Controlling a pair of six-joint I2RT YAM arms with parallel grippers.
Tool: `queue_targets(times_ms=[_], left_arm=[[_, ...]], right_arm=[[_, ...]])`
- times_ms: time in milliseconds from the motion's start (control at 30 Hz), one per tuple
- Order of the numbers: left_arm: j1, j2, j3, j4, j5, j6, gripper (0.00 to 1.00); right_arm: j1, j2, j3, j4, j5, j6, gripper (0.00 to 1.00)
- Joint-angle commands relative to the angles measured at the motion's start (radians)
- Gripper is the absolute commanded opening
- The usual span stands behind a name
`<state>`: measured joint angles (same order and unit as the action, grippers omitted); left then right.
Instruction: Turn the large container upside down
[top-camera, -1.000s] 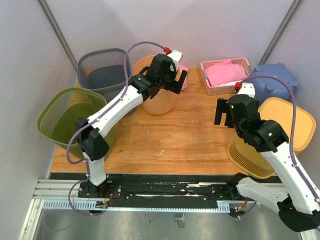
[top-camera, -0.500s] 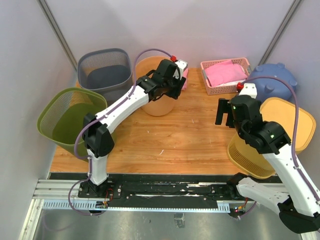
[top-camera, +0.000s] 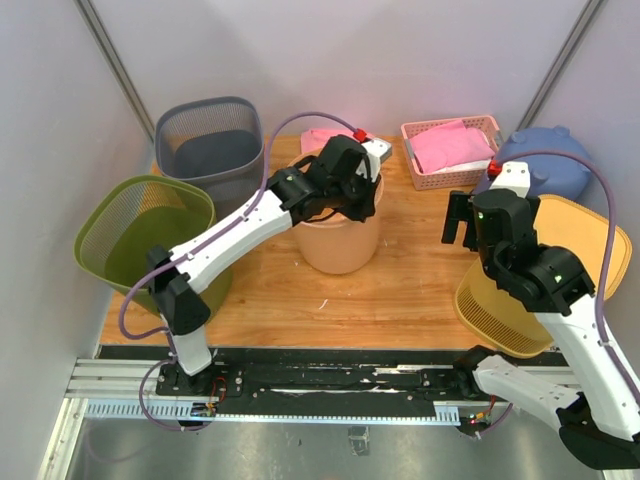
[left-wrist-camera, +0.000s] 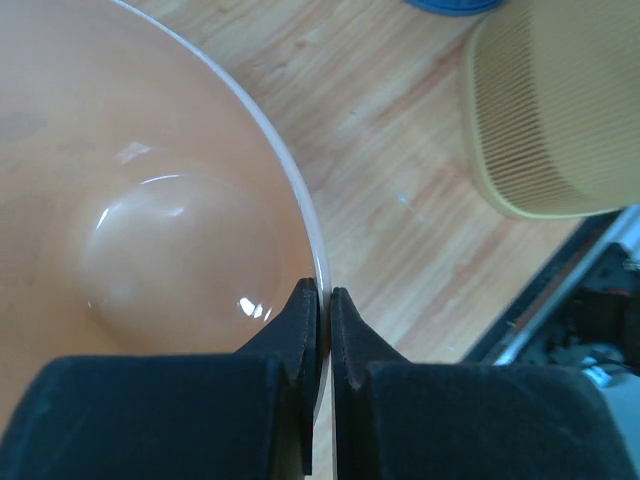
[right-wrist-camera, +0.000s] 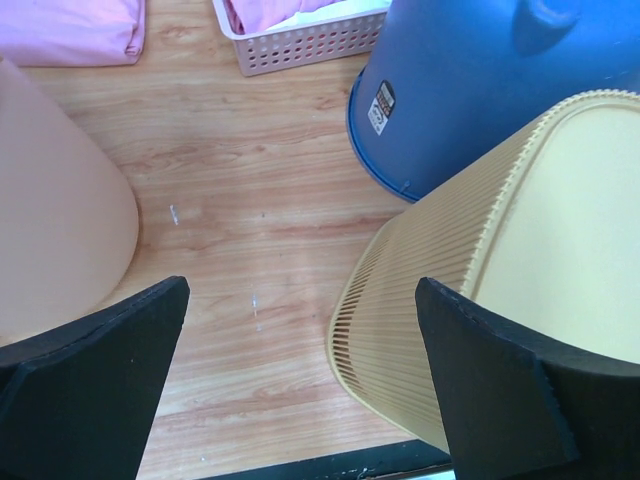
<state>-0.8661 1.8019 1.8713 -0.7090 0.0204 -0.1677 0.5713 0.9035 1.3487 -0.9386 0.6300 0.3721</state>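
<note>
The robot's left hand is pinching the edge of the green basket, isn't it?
Not quite. The left gripper is pinching the edge of the peach bucket. The left wrist view shows its fingers closed on that rim.

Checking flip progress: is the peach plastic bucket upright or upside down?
Upright: the peach plastic bucket stands mouth up, left gripper pinching its rim, inner bottom visible.

Large container (left-wrist-camera: 150, 230): peach plastic, smooth, glossy inside with bright highlights.
Counter (top-camera: 400, 280): pale wood, visible grain, matt, lightly flecked.
Yellow basket (right-wrist-camera: 450, 300): finely ribbed plastic, matt.
Blue tub (right-wrist-camera: 470, 70): smooth plastic, dull sheen.
Pink basket (top-camera: 450, 124): perforated plastic, holding soft pink cloth (top-camera: 450, 146).
Grey bin (top-camera: 190, 120) and green bin (top-camera: 100, 225): fine mesh.
Left gripper (left-wrist-camera: 322, 298) jaws: black, matt.
</note>
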Motion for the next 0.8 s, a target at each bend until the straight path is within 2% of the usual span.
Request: queue_targets(times_ms=[0,333,467,533,600,700,733,767], left_arm=[[0.0,-0.134,-0.039,0.07,0.164,-0.12,0.0],[0.023,-0.362,-0.369,0.526,0.412,-0.445,0.0],[0.119,-0.422,-0.656,0.917,0.571,-0.693,0.0],[0.159,-0.439,-0.776,1.056,0.574,-0.771,0.0],[0.174,-0.445,-0.836,1.098,0.555,-0.777,0.0],[0.174,-0.455,-0.88,1.067,0.503,-0.724,0.0],[0.176,-0.456,-0.886,1.031,0.491,-0.689,0.08],[0.181,-0.449,-0.885,0.982,0.492,-0.647,0.21]], right_arm=[[-0.01,0.0,0.043,0.01,0.087,-0.031,0.99],[-0.01,-0.043,0.065,0.043,0.152,-0.069,0.99],[-0.011,-0.037,0.042,0.043,0.086,-0.077,0.99],[-0.01,-0.031,0.031,0.042,0.034,-0.089,0.99],[-0.01,-0.024,0.022,0.041,-0.01,-0.097,0.99],[-0.01,-0.011,0.005,0.042,-0.084,-0.1,0.98],[-0.01,-0.005,-0.003,0.043,-0.118,-0.085,0.98],[-0.01,0.0,-0.014,0.049,-0.161,-0.07,0.98]])
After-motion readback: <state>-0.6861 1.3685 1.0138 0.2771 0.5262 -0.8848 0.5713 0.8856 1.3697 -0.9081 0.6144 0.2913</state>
